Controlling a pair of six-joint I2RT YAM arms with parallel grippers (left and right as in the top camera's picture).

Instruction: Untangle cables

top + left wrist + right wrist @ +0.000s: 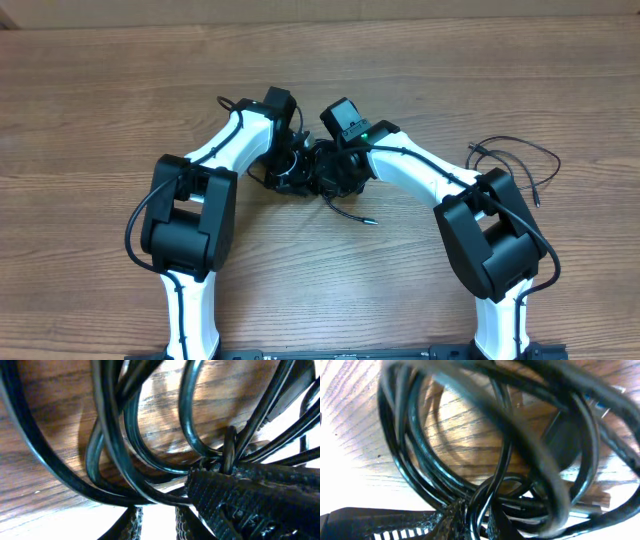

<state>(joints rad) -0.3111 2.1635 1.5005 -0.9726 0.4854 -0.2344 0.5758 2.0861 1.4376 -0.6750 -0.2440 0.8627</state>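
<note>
Glossy black on the cables [105, 410]; warm brown with darker streaked grain across the worktop [100, 100]; white with black joints on the arms [190, 300]; black cross-hatching on the end effector pads [451, 519]; green from the wrist light [366, 126].

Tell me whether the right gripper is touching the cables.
Touching. The right wrist view shows the right gripper closed on the cables, with black strands pinched between its fingertips.
</note>
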